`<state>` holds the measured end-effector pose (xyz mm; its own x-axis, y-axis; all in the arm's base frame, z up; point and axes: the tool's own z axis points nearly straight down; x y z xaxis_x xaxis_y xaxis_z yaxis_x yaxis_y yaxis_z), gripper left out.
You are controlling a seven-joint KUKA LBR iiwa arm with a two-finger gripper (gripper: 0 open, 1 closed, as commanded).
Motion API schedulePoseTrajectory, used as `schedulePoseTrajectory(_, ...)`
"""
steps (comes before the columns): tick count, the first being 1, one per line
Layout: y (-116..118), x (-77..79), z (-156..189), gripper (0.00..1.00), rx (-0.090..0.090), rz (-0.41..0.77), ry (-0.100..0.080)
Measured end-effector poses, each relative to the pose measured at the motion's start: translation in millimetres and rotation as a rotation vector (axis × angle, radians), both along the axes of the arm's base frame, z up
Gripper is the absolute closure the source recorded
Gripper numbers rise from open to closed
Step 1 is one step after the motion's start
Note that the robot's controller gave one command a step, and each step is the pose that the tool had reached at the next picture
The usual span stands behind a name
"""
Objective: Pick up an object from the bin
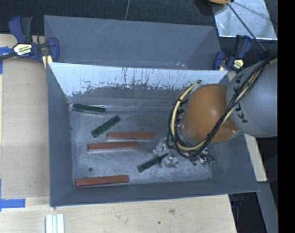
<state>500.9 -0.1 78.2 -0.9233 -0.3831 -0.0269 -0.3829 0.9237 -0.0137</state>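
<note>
My gripper [168, 157] is low over the bin floor at the right, beneath the orange cover. Its metal fingers sit at the right end of a dark green bar [148, 165] that lies slanted on the floor; whether they close round it I cannot tell. Just left of the gripper lie two reddish-brown bars, one [131, 135] above the other [113, 146], both roughly level.
A third reddish-brown bar [102, 180] lies along the bin's front wall at the left. Two more dark green bars rest toward the back left, one slanted [106, 126], one [89, 109] against the back wall. A small dark speck [90, 169] lies on the floor.
</note>
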Motion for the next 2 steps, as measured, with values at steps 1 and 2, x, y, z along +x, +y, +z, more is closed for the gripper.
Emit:
schedulePoseTrajectory(1,25,4.3,29,1.0,0.001,0.068,0.02)
schedulePoseTrajectory(2,-6,-18.1,135,1.0,0.0,0.168,0.027)
